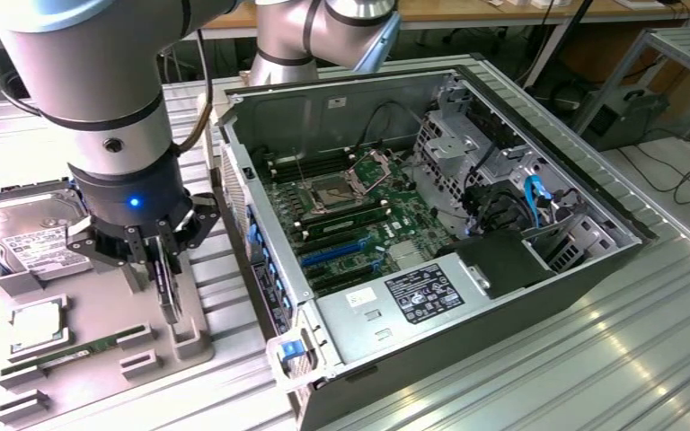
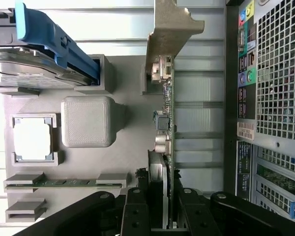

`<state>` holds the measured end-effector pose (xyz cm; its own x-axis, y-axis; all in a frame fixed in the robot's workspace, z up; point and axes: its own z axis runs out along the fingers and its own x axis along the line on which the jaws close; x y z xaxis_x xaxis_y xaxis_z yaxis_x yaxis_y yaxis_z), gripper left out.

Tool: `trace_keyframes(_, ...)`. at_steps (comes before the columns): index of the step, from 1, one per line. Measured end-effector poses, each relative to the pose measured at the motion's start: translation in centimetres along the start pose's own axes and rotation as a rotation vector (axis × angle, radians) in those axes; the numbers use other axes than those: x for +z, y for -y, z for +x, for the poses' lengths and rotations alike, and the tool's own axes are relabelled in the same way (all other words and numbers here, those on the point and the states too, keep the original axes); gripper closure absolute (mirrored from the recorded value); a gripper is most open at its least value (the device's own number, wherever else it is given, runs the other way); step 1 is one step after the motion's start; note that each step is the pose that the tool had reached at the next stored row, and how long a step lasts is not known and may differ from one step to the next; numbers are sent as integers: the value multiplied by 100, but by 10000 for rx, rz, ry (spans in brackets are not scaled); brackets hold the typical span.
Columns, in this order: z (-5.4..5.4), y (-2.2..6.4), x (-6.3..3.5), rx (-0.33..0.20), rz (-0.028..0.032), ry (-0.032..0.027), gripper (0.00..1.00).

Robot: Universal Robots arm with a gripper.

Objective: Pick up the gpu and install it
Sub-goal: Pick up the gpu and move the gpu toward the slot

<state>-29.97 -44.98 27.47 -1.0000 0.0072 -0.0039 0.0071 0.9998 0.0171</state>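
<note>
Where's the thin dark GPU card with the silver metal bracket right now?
On the exterior view's left, the GPU card stands on edge, clamped in the gripper, over the grey parts tray beside the open computer case.

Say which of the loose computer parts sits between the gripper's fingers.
The gpu, with its silver bracket; hard drive, processor and memory stick sit apart.

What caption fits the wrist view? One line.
Robot fingers grip the gpu edge-on over the grey parts tray, beside the computer case.
</note>
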Motion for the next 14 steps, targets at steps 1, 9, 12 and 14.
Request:
trace_keyframes(1, 0, -1, -38, 0, 7, -1, 72)
trace_keyframes(9, 0, -1, -71, 0, 9, -2, 72)
trace_keyframes(12, 0, -1, -84, 0, 11, -2, 72)
trace_keyframes(14, 0, -2, -93, 0, 11, -2, 72)
